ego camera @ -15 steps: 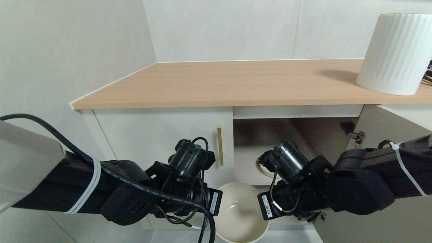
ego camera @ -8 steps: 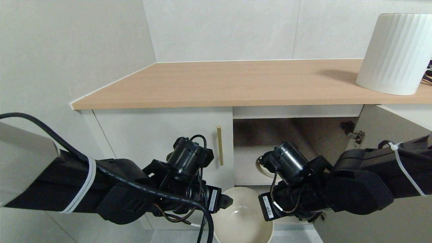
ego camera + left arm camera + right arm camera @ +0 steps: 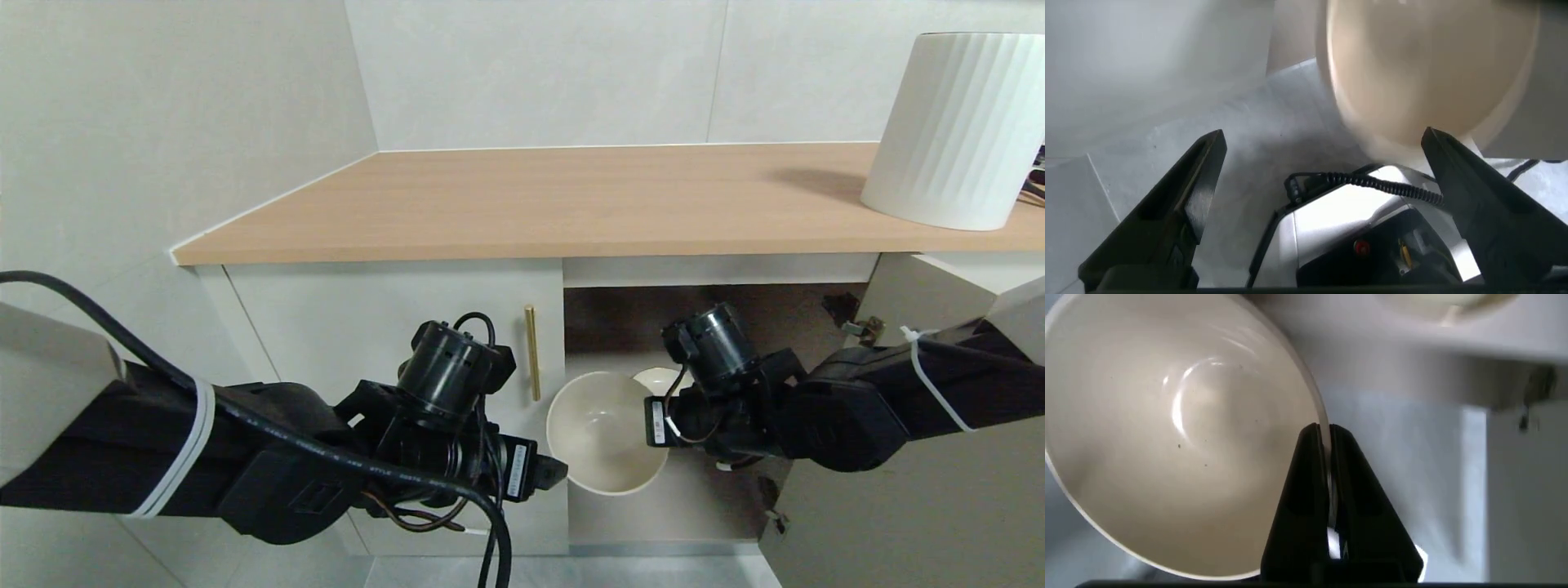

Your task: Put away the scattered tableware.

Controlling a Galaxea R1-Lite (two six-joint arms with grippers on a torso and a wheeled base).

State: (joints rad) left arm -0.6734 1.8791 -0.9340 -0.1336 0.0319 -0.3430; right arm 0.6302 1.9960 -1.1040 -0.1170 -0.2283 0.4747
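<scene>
**Bowl held at the open cabinet**

Head view: the right pincer [image 3: 663, 426] grips a cream bowl [image 3: 606, 433] by its right-hand rim. The bowl is tilted, with its hollow turned up and outward, and it hangs clear of the cabinet [image 3: 392, 327] floor at the mouth of the open right half. How far inside it sits cannot be told. Just behind it, partly hidden by its rim and the right arm, a pale dish [image 3: 658, 379] lies on the cabinet shelf. The left door is closed, and its gold handle [image 3: 531, 353] stands just beside the bowl's left edge. The left pincer [image 3: 555, 474] is low in front of that door, near the bowl's lower left but apart from it. Above, on the wooden table [image 3: 531, 204], a white ribbed container [image 3: 955, 131] stands at the far right.

Left wrist view: the left pincer [image 3: 1323, 204] is spread wide, its two dark fingers [image 3: 1167, 220] far apart with nothing between them. The bowl's [image 3: 1429, 73] rim and hollow show beyond them, untouched.

Right wrist view: the right pincer [image 3: 1328, 482] is closed tight on the bowl's [image 3: 1184, 433] thin rim, one finger inside and one outside. The glossy inside of the bowl is bare. The edge of the dish [image 3: 1445, 302] shows farther off on the cabinet shelf.
</scene>
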